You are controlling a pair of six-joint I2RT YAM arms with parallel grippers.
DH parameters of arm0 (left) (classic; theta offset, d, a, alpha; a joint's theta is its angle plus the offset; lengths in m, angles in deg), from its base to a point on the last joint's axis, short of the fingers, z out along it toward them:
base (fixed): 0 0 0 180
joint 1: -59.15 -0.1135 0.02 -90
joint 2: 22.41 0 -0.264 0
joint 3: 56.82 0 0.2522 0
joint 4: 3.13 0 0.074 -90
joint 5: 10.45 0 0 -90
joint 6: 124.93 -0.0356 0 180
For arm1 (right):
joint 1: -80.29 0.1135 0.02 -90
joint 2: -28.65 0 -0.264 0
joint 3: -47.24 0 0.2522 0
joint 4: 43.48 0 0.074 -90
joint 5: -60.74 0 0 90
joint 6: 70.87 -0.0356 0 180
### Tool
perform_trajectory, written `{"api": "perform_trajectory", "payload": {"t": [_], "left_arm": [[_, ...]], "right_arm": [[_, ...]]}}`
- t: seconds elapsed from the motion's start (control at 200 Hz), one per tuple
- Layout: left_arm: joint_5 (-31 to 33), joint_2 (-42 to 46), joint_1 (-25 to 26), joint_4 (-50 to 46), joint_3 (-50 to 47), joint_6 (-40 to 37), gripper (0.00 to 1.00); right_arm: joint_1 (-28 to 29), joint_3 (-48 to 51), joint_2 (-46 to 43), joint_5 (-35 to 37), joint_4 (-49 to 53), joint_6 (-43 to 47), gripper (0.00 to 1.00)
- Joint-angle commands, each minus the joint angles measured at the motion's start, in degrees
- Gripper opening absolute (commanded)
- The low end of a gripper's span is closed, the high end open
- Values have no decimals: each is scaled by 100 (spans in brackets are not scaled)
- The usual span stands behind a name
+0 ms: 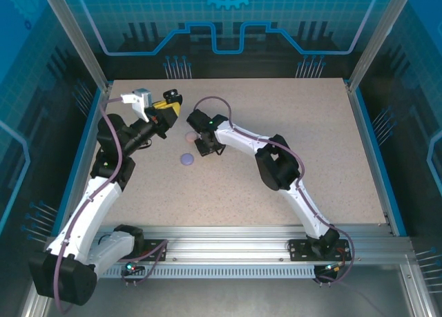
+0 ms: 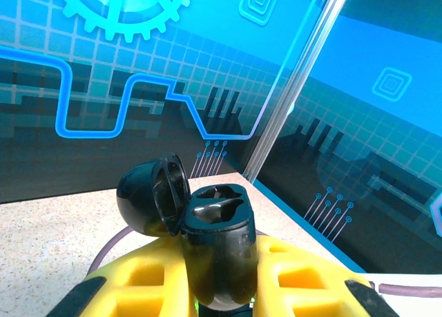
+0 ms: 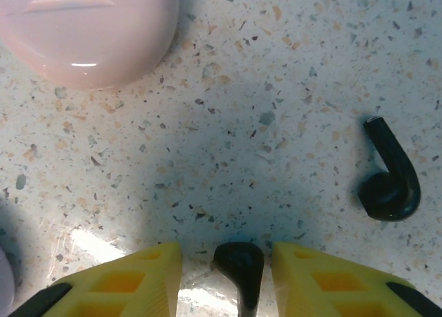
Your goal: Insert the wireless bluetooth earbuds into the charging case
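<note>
Overhead, located the table [image 1: 311,158] with both arms reaching into its far left quarter. Found the left gripper [image 1: 168,107] raised off the surface and clamped narrow on the black charging case [image 2: 217,237], body upright, lid [image 2: 152,196] hinged back, both sockets facing up and empty. Found the right gripper [image 3: 226,265] lowered to the tabletop just right of the pink case [image 3: 90,34] and beyond the lavender case [image 1: 186,159], jaws part-way apart and astride the first black earbud [image 3: 242,265], a sliver of table showing at each side, so not yet gripped. Read that earbud's long axis as running along the fingers, head outward, stem back toward the wrist. Judged a straight squeeze across it sufficient, followed by a lift and a carry leftward to the raised case. Located the second black earbud [image 3: 390,186] lying flat, well apart to the right of the jaws, stem pointing away. Lost the first earbud's stem at the lower frame edge.
</note>
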Motion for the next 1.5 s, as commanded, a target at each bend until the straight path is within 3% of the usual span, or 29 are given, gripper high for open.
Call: {"api": "perform_trajectory", "payload": {"t": [0.0, 0.435, 0.63, 0.935, 1.241, 1.496], "left_arm": [[-28, 131, -36, 135, -2, 54, 0], [-65, 149, -36, 135, -15, 84, 0], [-64, 142, -37, 135, 2, 78, 0], [-149, 71, -28, 232, -26, 28, 0], [-232, -12, -32, 1088, -418, -137, 0], [-392, -404, -11, 2908, -1050, -292, 0]], "right_arm": [[-37, -157, 237, 21, 112, -100, 38], [-36, -66, 189, 8, 65, -162, 27], [-37, 101, -63, 11, -31, -123, 20], [-55, 400, -927, 67, -250, -7, 16], [-212, 651, -2227, 72, -534, 73, 16], [-419, 743, -3377, 54, -714, 165, 16]]}}
